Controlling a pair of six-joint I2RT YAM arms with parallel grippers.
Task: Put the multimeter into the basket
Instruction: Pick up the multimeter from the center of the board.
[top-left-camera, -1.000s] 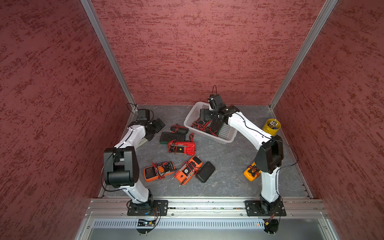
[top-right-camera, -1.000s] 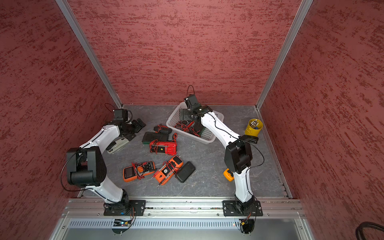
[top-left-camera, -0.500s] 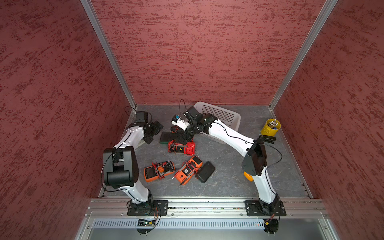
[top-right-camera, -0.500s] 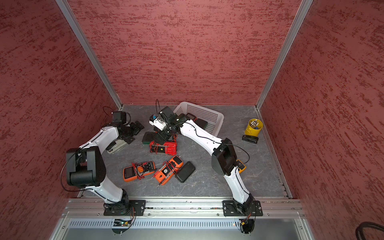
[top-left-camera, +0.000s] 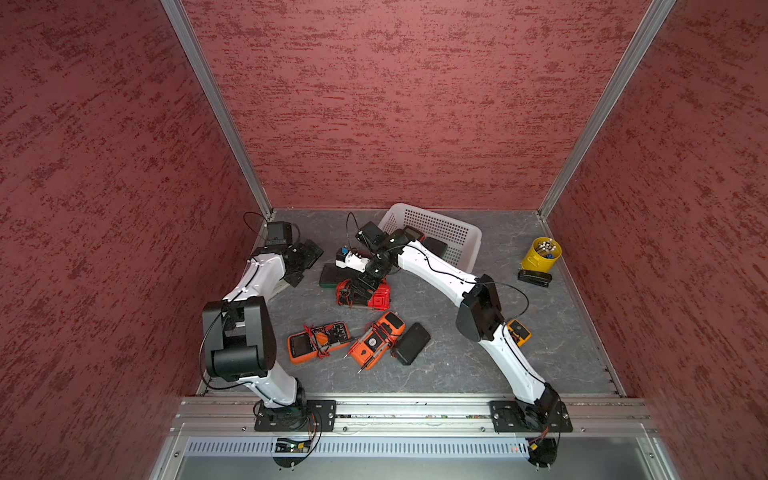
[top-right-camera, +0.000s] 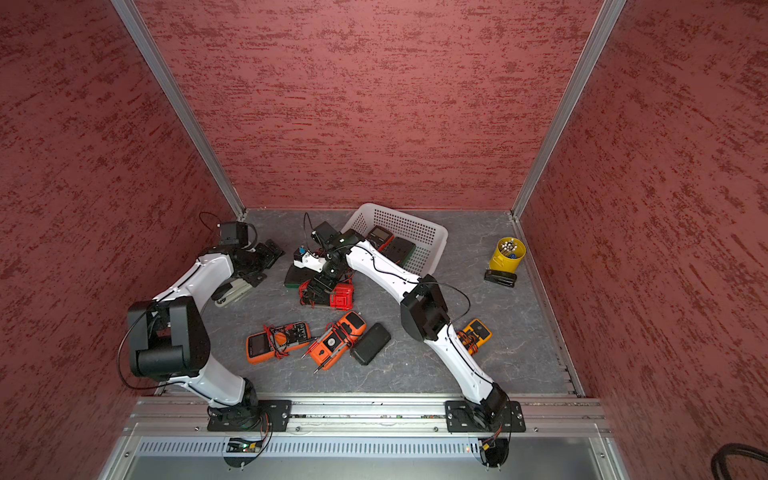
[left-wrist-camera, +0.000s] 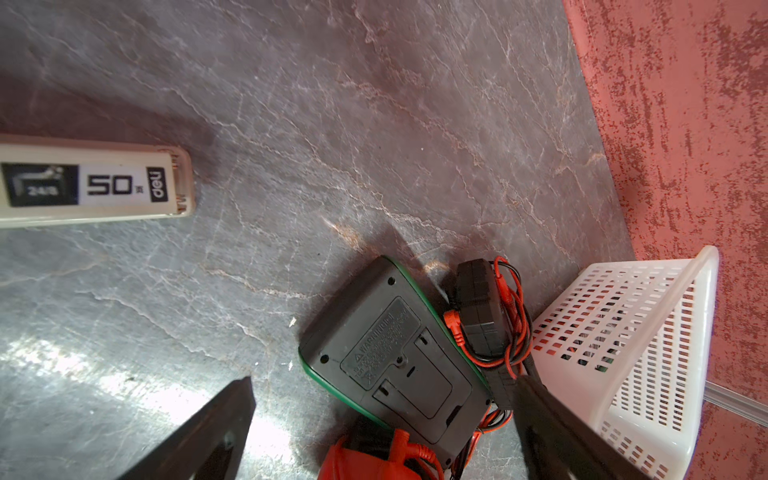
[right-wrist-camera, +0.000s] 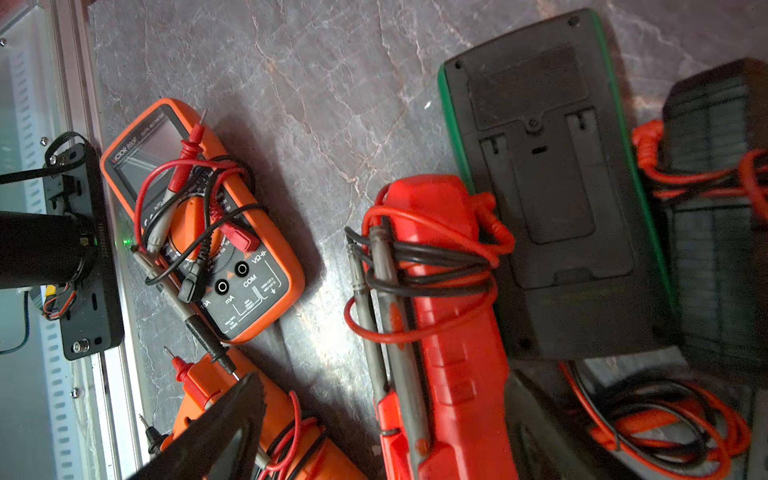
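The red multimeter (right-wrist-camera: 440, 291) is seen flat on the table (top-left-camera: 457, 365), outside the basket (top-left-camera: 440, 224), at its seven o'clock in both top views. It is below the right gripper (right-wrist-camera: 384, 378), jaws wide and not closed on it. The left gripper (left-wrist-camera: 386, 380) is spread wide, empty.
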